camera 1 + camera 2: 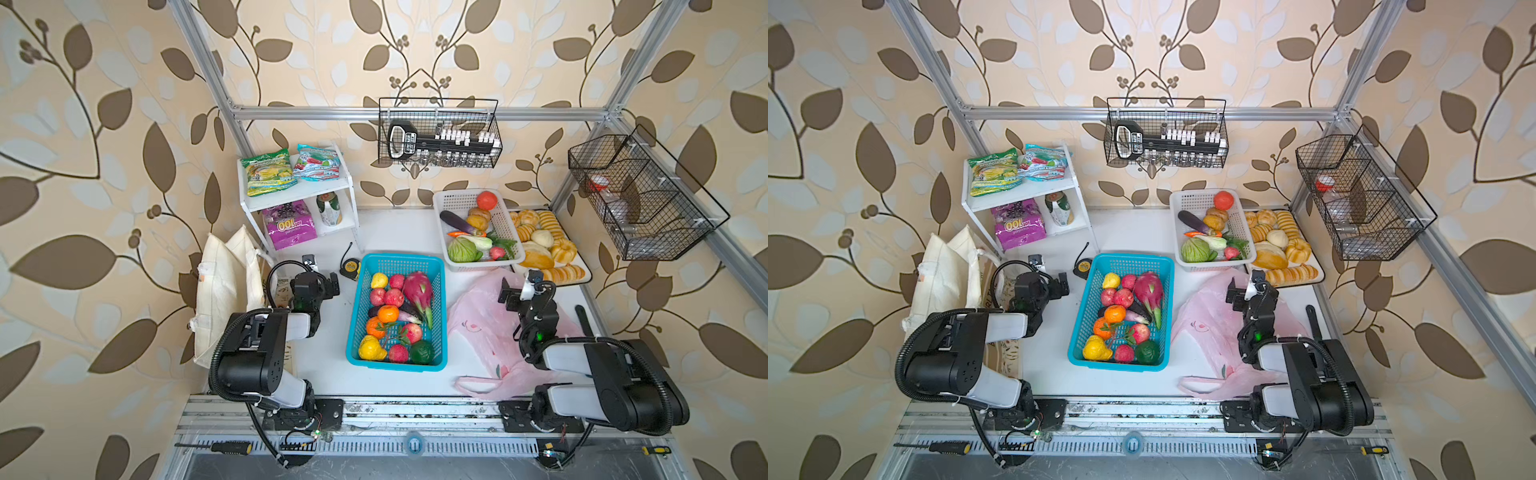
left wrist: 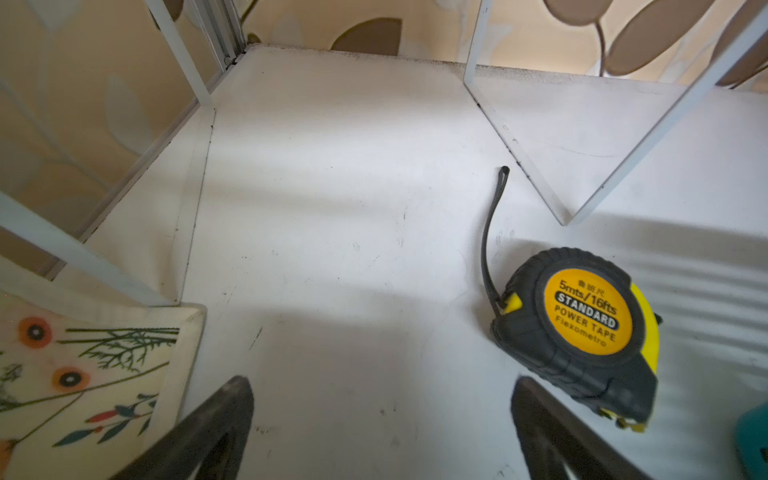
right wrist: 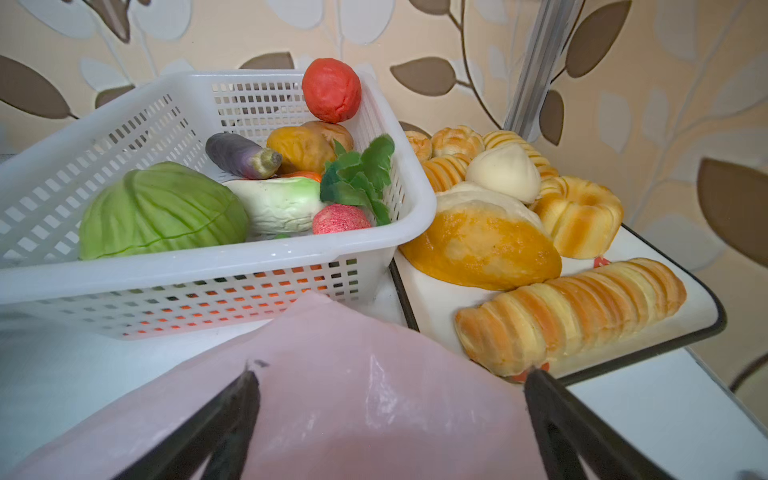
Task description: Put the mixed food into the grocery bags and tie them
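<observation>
Overhead scene: a white surface (image 1: 395, 232) with two robot arms reaching in from the lower edge. The clearest writing is in the left wrist view, on a yellow-and-black tape measure (image 2: 582, 332) labelled "5mts/16fts STANDARD POWER TAPE Flexometro". In both top views a purple snack pouch (image 1: 289, 226) shows "100" upside down. It sits on the lower level of a white shelf (image 1: 309, 189), upper left of centre, beside a green-white can (image 1: 329, 209). A teal-red snack packet (image 1: 316, 162) lies on the top level.

Toy fruit, including a magenta dragon fruit (image 1: 417, 291), fills a blue basket (image 1: 399, 258) at centre. The cream canvas tote (image 1: 220, 291) slumps at the left and the pink plastic bag (image 1: 478, 328) lies at the right.

The left arm (image 1: 270, 328) bends toward the tape measure, with the left jaws wide apart over bare surface, holding nothing. The right arm (image 1: 582, 357) reaches up-frame and the right jaws stand wide apart above the pink bag, also empty.

The right wrist view gives a close look at a white basket (image 3: 208, 291) of toy vegetables beside a tray (image 3: 428, 299) of bread. The left wrist view shows the tote's printed orange flowers plainly.
</observation>
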Controlling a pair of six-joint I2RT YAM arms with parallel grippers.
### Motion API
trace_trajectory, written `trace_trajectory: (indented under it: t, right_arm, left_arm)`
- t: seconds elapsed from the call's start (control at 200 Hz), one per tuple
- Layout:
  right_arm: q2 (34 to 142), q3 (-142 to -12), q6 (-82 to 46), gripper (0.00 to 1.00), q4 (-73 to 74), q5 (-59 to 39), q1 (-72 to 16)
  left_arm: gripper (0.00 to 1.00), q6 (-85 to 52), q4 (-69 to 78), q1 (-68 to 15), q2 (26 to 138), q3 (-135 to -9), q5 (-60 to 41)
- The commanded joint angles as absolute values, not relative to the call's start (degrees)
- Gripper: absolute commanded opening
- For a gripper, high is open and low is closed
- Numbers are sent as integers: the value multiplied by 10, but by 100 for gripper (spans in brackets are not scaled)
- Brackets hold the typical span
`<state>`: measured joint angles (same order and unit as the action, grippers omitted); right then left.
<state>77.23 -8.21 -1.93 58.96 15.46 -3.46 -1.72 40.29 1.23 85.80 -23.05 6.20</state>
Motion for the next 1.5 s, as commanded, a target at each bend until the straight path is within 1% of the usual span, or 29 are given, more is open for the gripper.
trace_trajectory:
  t: [0.0, 0.14, 0.215, 0.395, 0.81, 0.9, 1.15, 1.225, 1.285, 1.325, 1.355, 1.445, 1.495]
  right_arm:
    - [769, -93, -21, 100, 596, 161, -33]
    - [769, -93, -21, 100, 596, 160, -33]
    - [769, -96, -27, 100, 590, 128, -17]
    - [769, -95, -28, 100, 592, 116, -13]
    - [768, -92, -27, 100, 595, 111, -12]
    - [766, -91, -22, 100, 597, 98, -13]
    - [762, -83, -15, 100, 607, 105, -20]
    - [754, -70, 0, 100, 626, 120, -38]
    - [740, -67, 14, 100, 618, 106, -45]
    - [731, -63, 12, 100, 623, 102, -41]
    - [709, -68, 8, 100, 601, 114, -42]
    - [630, -131, -27, 100, 398, 108, -32]
    - [604, -157, -55, 100, 327, 100, -22]
  left_arm:
    - [99, -23, 408, 19, 859, -230, 69]
    - [99, -23, 408, 19, 859, -230, 69]
    - [99, -23, 408, 19, 859, -230, 69]
    - [99, -23, 408, 19, 860, -231, 69]
    - [99, -16, 419, 18, 852, -221, 58]
    - [99, -13, 432, 18, 847, -211, 52]
    - [99, -6, 474, 11, 819, -180, 56]
    - [99, -9, 429, 6, 760, -179, 66]
    - [99, -45, 316, 7, 713, -208, 97]
    - [99, -61, 279, 7, 694, -219, 108]
    - [99, -59, 275, 7, 682, -216, 95]
    - [99, -80, 277, 7, 646, -198, 78]
    - [99, -89, 265, 7, 627, -197, 72]
